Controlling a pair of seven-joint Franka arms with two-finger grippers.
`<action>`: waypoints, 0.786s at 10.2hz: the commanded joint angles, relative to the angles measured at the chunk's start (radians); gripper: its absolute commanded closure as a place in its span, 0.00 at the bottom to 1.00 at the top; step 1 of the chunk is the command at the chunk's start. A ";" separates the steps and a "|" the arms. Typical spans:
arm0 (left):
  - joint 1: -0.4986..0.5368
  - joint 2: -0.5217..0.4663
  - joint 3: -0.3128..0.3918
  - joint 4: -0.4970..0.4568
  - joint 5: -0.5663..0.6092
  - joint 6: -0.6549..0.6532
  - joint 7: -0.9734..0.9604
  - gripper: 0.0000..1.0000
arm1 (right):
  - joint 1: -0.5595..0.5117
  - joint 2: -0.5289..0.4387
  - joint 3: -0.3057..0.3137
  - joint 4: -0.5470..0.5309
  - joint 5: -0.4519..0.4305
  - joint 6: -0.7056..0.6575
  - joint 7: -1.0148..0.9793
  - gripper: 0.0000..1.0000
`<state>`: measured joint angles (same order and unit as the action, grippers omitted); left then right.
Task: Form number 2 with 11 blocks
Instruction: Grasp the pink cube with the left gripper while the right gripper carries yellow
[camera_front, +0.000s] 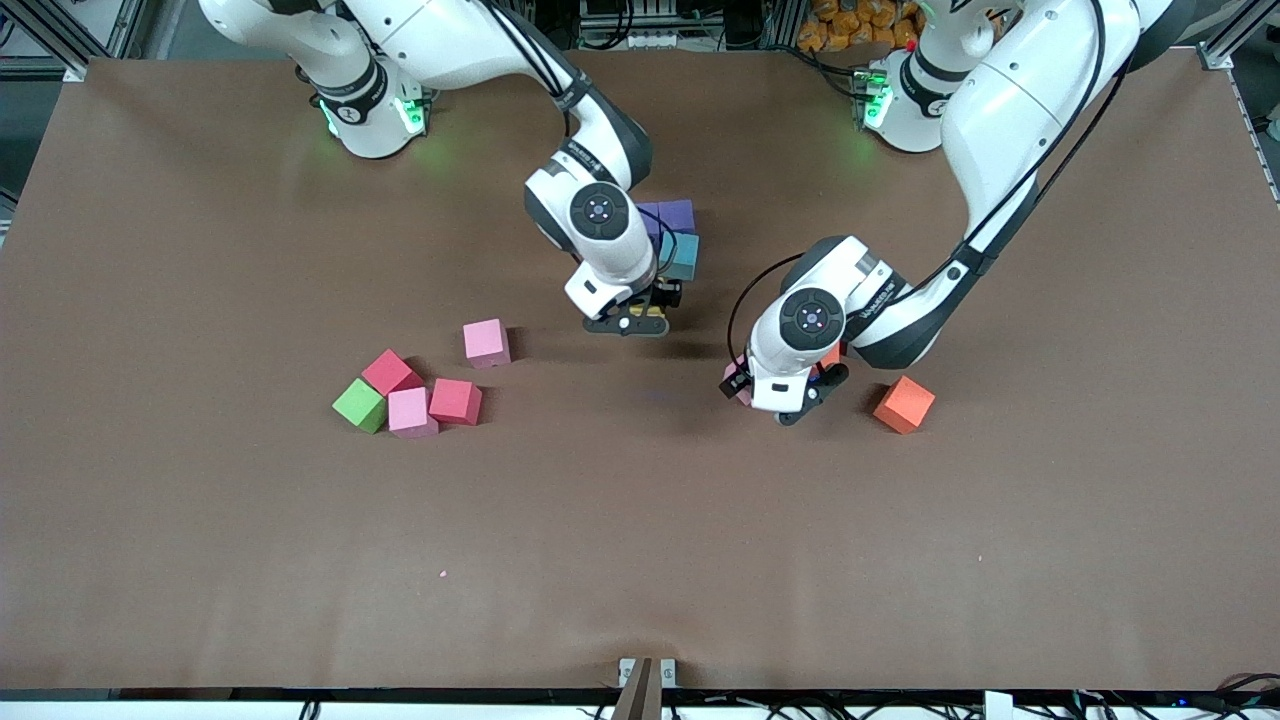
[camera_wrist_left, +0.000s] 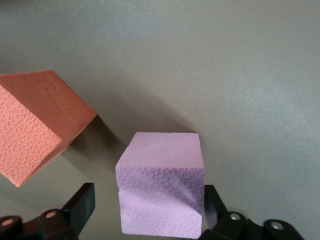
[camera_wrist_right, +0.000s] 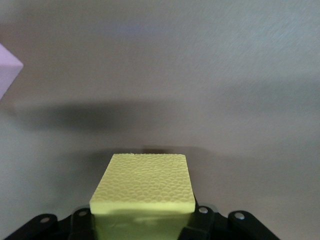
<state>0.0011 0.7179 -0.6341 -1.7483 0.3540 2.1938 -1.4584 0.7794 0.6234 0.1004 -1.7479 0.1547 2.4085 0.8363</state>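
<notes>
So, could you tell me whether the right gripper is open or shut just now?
Shut on the yellow block: the right gripper has its fingers pressed against both sides of it.

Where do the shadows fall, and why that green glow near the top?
Front view: green lamps on both arm bases tint the brown table. Left wrist view: the orange foam cube casts a dark shadow. Right wrist view: a shadow band crosses above the yellow foam cube.

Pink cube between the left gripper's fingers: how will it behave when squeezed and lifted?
The pink cube has a pebbled, matte foam-like face, so it probably gives slightly and resists slipping. It looks light for its size. Flat faces on the table suggest no rolling. The left gripper straddles it squarely, so tipping seems unlikely.
</notes>
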 joint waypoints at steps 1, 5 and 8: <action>-0.003 0.000 0.010 0.003 0.008 -0.011 -0.019 0.27 | 0.050 0.016 -0.019 0.031 0.028 -0.002 0.044 0.85; 0.005 -0.001 0.010 0.004 0.008 -0.011 -0.013 0.40 | 0.081 0.045 -0.039 0.059 0.028 0.000 0.058 0.86; 0.014 -0.006 0.010 0.004 0.008 -0.013 -0.007 0.39 | 0.087 0.059 -0.039 0.065 0.028 0.012 0.059 0.86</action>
<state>0.0064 0.7183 -0.6240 -1.7462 0.3540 2.1938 -1.4584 0.8413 0.6619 0.0790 -1.7114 0.1617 2.4170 0.8843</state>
